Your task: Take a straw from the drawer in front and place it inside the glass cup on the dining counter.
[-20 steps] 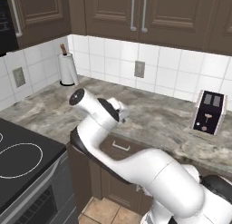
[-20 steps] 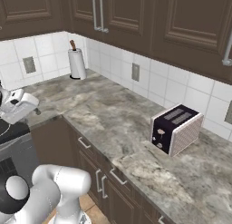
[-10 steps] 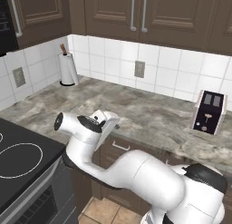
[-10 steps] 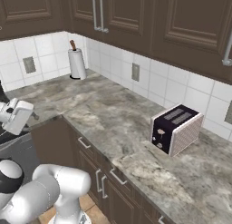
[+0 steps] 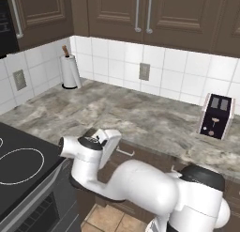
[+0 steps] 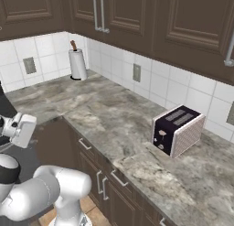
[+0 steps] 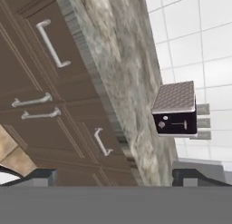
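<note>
Dark brown wood fronts run under the bench [image 6: 114, 129], and every drawer [image 7: 54, 46] along them is closed, its silver bar handle [image 7: 52, 41] flush against the panel. The straw is presumably inside one of these closed drawers. Judged from this, the task is at its very start: no drawer is pulled out, no straw is taken, and the cup and dining counter are yet to be reached.

The gripper [image 7: 115, 175] hangs low at the front edge of the bench, rolled on its side in the hand view, with its fingers [image 7: 41, 177] spread to full width and holding nothing. It looks along the row of cabinet fronts, near the handles but touching none.

Remaining steps, in order: grasp a drawer handle, pull the drawer out, pick the straw, carry it to the cup, insert it.

A toaster [image 6: 177, 129] stands on the marble bench; a paper towel roll [image 6: 77, 64] stands against the tiled wall.
</note>
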